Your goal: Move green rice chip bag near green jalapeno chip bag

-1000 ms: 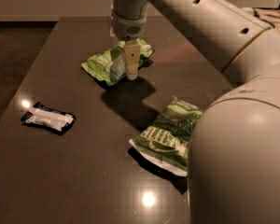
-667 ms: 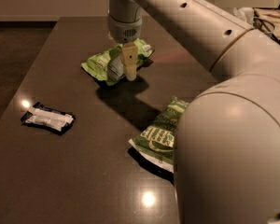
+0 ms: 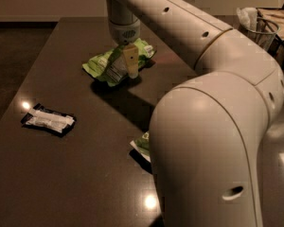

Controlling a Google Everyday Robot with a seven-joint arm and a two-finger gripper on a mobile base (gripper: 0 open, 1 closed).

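Your gripper [image 3: 128,66] sits at the table's [image 3: 61,183] 12 o'clock end, fingers still open and closing over the crumpled middle of the green rice chip bag [image 3: 105,63], which lies under it; the green jalapeno chip bag [image 3: 143,144] lies well apart at 5 o'clock from there (only a sliver shows beside the arm's elbow). You'll find a black-and-white packet [image 3: 48,119] at 8 o'clock.

Nothing here can be read from where I stand; the green rice chip bag [image 3: 100,64] bears a white panel of print too fine to make out; the green jalapeno chip bag [image 3: 143,145] shows only a corner beside the arm; the black-and-white packet [image 3: 49,119] on the desk [image 3: 61,178] is illegible; the end effector [image 3: 130,65] hangs right at the rice bag, far side of the desk.
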